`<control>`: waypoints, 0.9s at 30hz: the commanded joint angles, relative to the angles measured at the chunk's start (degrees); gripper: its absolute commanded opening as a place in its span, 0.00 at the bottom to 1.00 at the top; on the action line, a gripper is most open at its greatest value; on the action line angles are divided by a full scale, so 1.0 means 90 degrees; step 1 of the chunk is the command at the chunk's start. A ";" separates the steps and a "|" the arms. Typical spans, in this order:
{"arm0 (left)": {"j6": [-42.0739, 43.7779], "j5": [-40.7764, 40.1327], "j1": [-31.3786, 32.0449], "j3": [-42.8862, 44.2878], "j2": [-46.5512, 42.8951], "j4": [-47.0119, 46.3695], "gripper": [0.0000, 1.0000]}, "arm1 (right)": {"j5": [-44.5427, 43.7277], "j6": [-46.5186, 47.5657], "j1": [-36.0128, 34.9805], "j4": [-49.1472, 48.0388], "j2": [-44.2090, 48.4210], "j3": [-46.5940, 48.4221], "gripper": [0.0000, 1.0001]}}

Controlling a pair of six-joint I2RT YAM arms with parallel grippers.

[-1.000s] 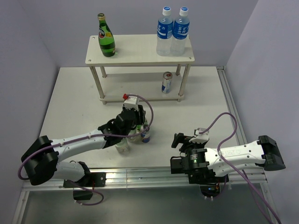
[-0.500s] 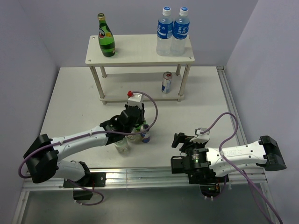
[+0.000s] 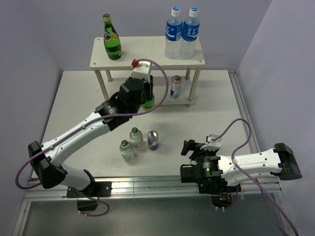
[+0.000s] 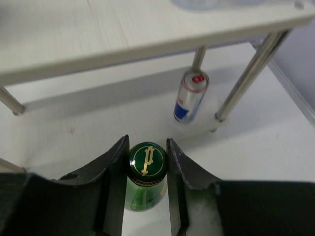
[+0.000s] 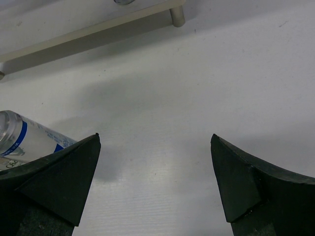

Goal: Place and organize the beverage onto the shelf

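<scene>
Bottle (image 4: 147,160) clamped in left fingers (image 4: 114,164) has risen toward shelf (image 3: 142,49); right fingers (image 5: 64,172) gape.

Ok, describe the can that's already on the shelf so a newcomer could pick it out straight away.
Find the two-tier wooden shelf at the far end of the table. On its lower board, near the right-hand legs, stands a slim blue-silver-red can. It is the only can on the shelf; its twin can stands on the table in front.
</scene>
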State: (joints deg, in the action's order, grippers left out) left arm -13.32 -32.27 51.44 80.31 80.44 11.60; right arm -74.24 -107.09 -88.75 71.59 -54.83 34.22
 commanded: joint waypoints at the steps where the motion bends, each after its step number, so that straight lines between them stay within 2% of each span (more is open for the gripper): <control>1: 0.0532 0.0177 -0.0276 0.1425 0.0006 -0.0012 0.00 | -0.0326 -0.0201 -0.0051 -0.0055 0.0057 0.0056 1.00; 9: 0.0972 0.1075 -0.1018 0.4313 0.0611 0.1045 0.00 | -0.0326 -0.0162 -0.0061 -0.0093 0.0047 0.0055 1.00; 14: 0.1031 0.1281 -0.1184 0.5468 0.1022 0.1309 0.00 | -0.0335 -0.0142 -0.0051 -0.0103 -0.0002 0.0056 1.00; 24: 0.1412 0.1037 -0.1282 0.5695 0.1452 0.0324 0.00 | -0.0335 -0.0113 -0.0051 -0.0123 -0.0041 0.0065 1.00; 27: 0.1822 0.1036 -0.1301 0.5744 0.1686 -0.0067 0.00 | -0.0316 -0.0065 -0.0051 -0.0181 -0.0012 0.0065 1.00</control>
State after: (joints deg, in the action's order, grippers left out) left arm -1.17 -23.38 40.12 127.96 95.50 25.04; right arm -74.37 -106.80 -88.75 71.16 -55.00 34.22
